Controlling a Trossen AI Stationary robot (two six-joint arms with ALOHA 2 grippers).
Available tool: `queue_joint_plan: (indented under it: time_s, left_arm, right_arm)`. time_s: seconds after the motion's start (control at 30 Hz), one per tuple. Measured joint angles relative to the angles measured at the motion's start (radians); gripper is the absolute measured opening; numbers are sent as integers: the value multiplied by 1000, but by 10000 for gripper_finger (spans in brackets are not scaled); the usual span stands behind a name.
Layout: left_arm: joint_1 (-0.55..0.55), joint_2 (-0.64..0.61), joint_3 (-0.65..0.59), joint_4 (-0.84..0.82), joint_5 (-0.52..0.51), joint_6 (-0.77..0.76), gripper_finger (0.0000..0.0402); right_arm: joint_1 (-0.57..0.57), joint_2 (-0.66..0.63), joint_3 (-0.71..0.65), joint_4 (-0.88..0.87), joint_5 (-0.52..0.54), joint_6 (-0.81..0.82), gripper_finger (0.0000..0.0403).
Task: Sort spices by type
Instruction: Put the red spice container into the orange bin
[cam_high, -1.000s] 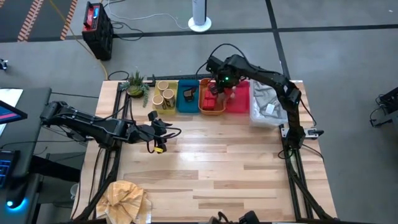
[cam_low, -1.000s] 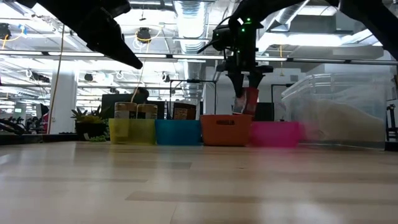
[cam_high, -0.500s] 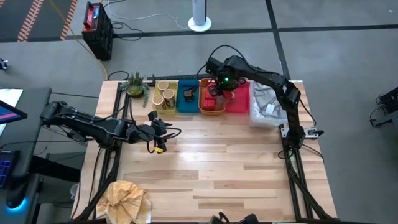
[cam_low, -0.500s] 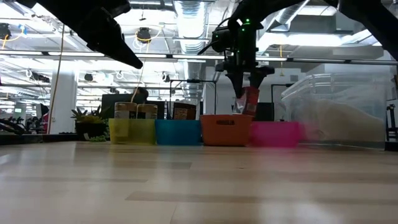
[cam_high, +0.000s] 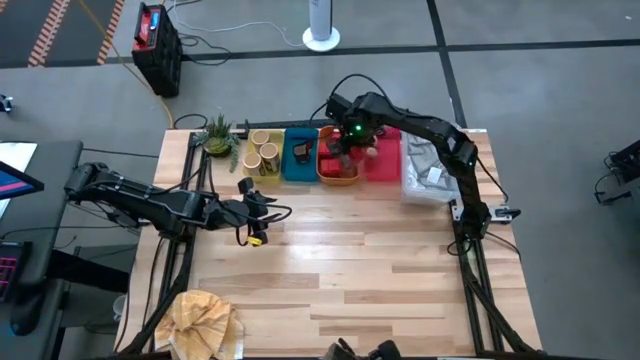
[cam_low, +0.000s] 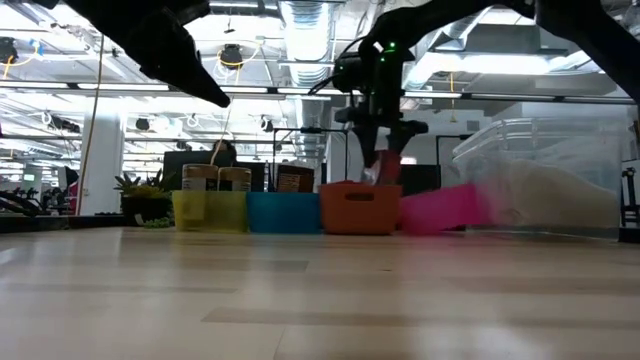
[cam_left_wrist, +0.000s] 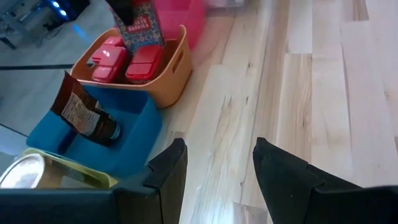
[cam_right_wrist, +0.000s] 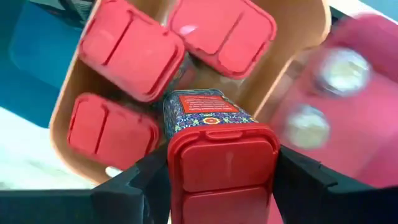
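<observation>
Overhead: right gripper (cam_high: 349, 140) is at the far edge of the table, above the orange tray (cam_high: 337, 172), clamped on a red boxy pack (cam_high: 345, 143). Row of trays runs left to right along the far edge: yellow tray (cam_high: 262, 166) with pale round tubs (cam_high: 262, 150), blue tray (cam_high: 301, 168) with the dark-tan packet (cam_high: 304, 150), orange, then pink tray (cam_high: 385, 160), with a clear bin (cam_high: 430, 175) at the right end. Left gripper (cam_high: 262, 217) hangs over bare table (cam_high: 340, 270) near the left side, well clear of the trays, fingers partly apart, nothing between them. Low view: right gripper (cam_low: 383, 150) holds the pack (cam_low: 381, 170) just above the orange tray (cam_low: 358, 210); pink tray (cam_low: 440, 211) sits tilted, its right end raised. Left wrist view: own fingers (cam_left_wrist: 166, 172) show a gap, empty; the held pack (cam_left_wrist: 138, 28) hangs over the orange tray (cam_left_wrist: 175, 71), where red packs (cam_left_wrist: 127, 60) lie; packet (cam_left_wrist: 84, 118) leans in the blue tray (cam_left_wrist: 137, 134). Right wrist view: fingers (cam_right_wrist: 134, 183) press both sides of the pack (cam_right_wrist: 221, 158); three red packs lie in the orange tray (cam_right_wrist: 311, 25) below; tiny jars (cam_right_wrist: 323, 93) show in the pink tray (cam_right_wrist: 367, 130).
</observation>
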Motion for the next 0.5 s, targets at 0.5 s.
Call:
queue_joint_plan:
  time_s: [0.5]
  left_arm:
    - [0, 0, 0, -30, 0, -21, 173]
  right_arm:
    - [-13, -1, 0, 14, -14, 11, 244]
